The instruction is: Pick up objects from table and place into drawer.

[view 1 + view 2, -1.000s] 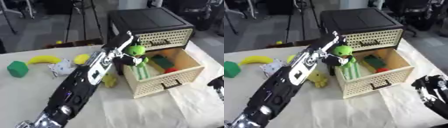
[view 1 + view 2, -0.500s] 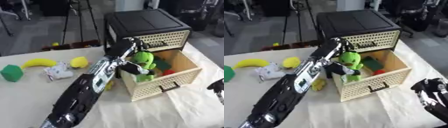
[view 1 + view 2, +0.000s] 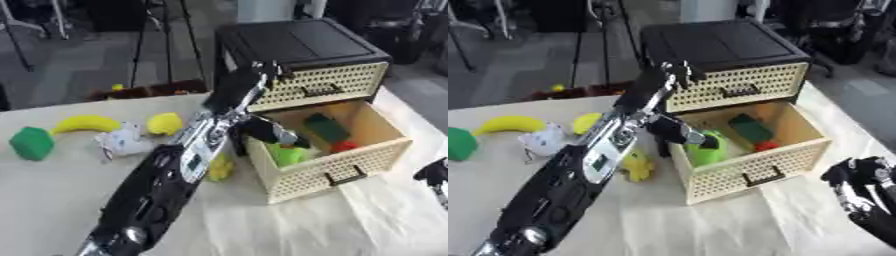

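My left arm reaches from the lower left to the open wicker drawer (image 3: 325, 169). My left hand (image 3: 262, 131) is over the drawer's left part, open at a green soft toy (image 3: 284, 153) that sits low inside, against the front wall. A dark green block (image 3: 325, 127) and a small red thing (image 3: 343, 146) also lie in the drawer. On the table to the left are a banana (image 3: 83, 123), a round yellow fruit (image 3: 164, 123), a white toy (image 3: 122, 142), a green block (image 3: 32, 143) and a yellow toy (image 3: 219, 167). My right hand (image 3: 859, 182) rests open at the lower right.
The drawer belongs to a black cabinet (image 3: 297, 45) with a shut wicker drawer (image 3: 328, 85) above it. A pale cloth (image 3: 262, 225) covers the table. Beyond the table's far edge are the floor, tripod legs and small things on a low shelf.
My left hand has hardly moved, while the green toy has gone down from above the drawer's left rim to inside the drawer. The camera has shifted as well. The right hand stays put.
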### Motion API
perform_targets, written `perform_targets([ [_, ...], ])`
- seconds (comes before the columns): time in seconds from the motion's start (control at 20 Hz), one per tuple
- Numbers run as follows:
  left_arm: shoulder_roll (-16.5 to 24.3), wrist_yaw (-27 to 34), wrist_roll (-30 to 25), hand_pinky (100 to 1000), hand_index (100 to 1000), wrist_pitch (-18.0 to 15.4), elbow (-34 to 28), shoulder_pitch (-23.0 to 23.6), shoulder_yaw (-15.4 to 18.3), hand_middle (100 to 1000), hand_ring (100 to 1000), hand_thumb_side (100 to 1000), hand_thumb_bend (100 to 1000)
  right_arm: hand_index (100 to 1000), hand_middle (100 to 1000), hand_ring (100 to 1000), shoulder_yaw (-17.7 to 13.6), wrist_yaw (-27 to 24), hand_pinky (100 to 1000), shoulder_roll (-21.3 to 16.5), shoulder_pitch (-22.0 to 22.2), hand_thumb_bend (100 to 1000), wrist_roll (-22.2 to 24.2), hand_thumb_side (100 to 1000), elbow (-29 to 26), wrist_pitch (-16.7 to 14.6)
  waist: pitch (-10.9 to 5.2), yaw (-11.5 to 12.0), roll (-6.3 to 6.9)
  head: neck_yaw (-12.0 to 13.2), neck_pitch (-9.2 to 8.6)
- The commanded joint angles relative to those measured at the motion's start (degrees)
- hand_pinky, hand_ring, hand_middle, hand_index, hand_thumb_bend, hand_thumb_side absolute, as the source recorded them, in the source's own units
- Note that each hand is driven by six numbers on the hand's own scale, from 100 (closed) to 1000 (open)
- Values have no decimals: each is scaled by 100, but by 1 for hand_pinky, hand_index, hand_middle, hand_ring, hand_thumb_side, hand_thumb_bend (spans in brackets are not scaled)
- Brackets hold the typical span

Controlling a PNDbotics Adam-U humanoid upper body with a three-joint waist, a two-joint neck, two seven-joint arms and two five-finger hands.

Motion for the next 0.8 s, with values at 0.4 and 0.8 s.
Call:
perform_targets([
  [0.4, 1958, 2668, -319, 482, 742, 864, -2546, 1055, 771, 574, 533, 763, 733, 502, 206, 100, 200, -56, 100, -263, -80, 100, 450, 849, -120, -120, -291, 569, 42, -407, 139],
  [0.8, 2674, 3484, -153, 472, 741, 1233, -3631, 2642, 1445, 568, 524, 792, 695, 494, 531, 100, 238, 136, 100, -313, -191, 100, 708, 849, 118, -162, -355, 954, 14, -605, 200],
])
